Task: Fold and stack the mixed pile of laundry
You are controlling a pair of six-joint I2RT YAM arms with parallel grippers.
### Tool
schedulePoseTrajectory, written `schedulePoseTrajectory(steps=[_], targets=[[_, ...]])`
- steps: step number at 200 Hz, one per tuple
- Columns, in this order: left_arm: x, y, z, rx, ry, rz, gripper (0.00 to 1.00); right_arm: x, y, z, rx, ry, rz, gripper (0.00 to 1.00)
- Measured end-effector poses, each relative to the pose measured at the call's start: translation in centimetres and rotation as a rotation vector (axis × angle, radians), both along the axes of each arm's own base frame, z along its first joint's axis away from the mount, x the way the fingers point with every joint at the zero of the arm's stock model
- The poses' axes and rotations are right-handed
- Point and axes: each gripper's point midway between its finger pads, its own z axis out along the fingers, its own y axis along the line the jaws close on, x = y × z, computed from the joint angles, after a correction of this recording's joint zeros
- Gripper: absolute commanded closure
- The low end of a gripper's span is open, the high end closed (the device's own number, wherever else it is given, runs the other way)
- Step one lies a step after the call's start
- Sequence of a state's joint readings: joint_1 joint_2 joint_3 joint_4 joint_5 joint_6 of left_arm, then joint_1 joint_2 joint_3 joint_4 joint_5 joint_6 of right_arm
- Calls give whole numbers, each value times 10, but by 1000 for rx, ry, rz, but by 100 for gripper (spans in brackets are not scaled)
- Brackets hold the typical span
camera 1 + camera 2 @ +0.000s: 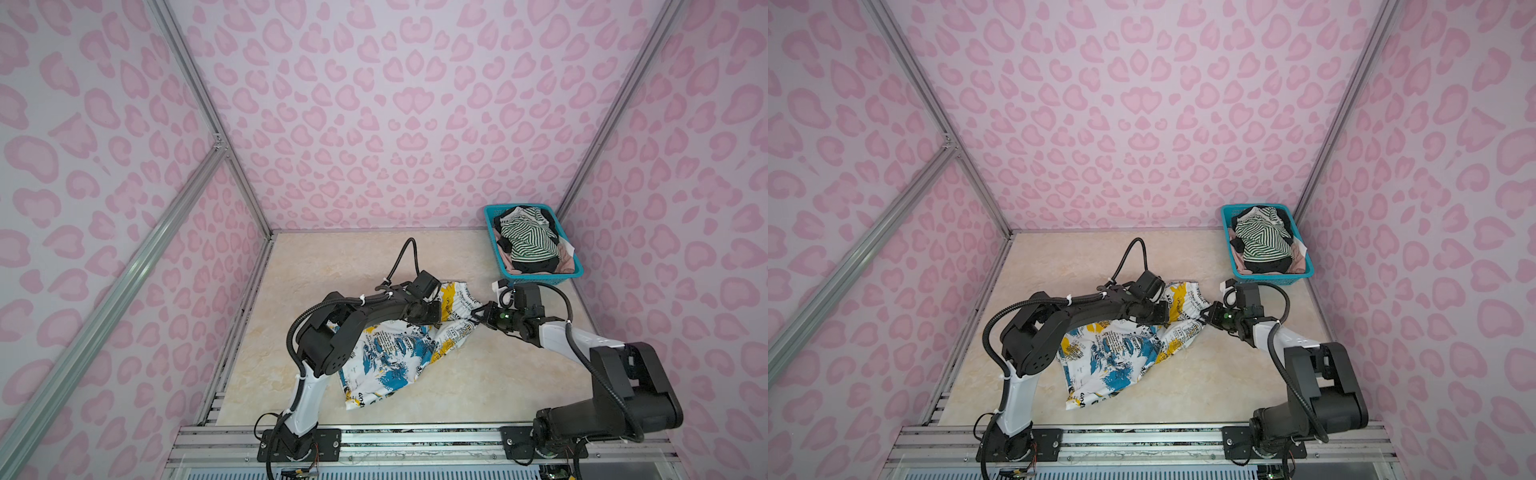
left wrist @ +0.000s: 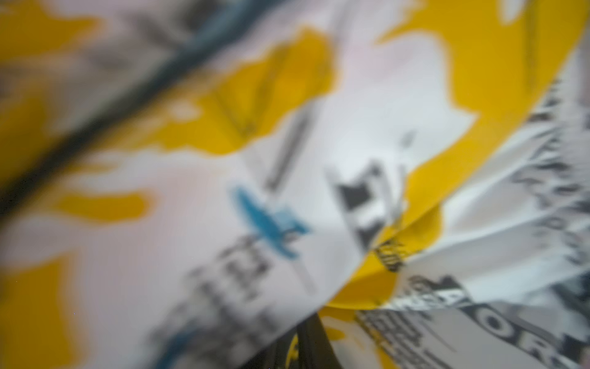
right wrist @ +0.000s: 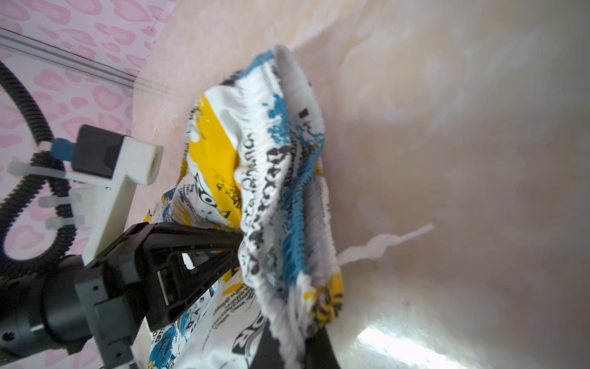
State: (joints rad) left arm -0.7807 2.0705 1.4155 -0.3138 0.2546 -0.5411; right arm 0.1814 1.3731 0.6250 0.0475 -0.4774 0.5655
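Right pincer (image 1: 478,316) pinches the lettered garment (image 1: 395,353); print illegible.

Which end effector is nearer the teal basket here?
Right. The right end effector grips the waistband of the printed shorts just in front of the teal basket. The left end effector holds the same shorts farther left, away from it.
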Motion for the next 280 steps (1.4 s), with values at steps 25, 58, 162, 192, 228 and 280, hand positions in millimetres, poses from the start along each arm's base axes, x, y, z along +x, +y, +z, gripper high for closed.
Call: schedulePoseTrajectory(steps=[25, 58, 162, 192, 228, 280], targets=[[2, 13, 40, -8, -37, 33, 84, -4, -9, 26, -124, -86, -7, 100], [-31, 35, 43, -10, 17, 43, 84, -17, -24, 41, -247, -121, -24, 100], [-32, 6, -15, -72, 126, 66, 88, -41, -11, 90, -297, -233, 83, 100], [12, 2, -17, -131, 85, 89, 88, -54, -9, 101, -284, -282, 105, 100], [23, 5, -11, -131, 85, 74, 87, -64, -9, 97, -286, -281, 124, 100], [7, 0, 43, -215, 102, 36, 86, -67, -11, 87, -294, -260, 121, 100]])
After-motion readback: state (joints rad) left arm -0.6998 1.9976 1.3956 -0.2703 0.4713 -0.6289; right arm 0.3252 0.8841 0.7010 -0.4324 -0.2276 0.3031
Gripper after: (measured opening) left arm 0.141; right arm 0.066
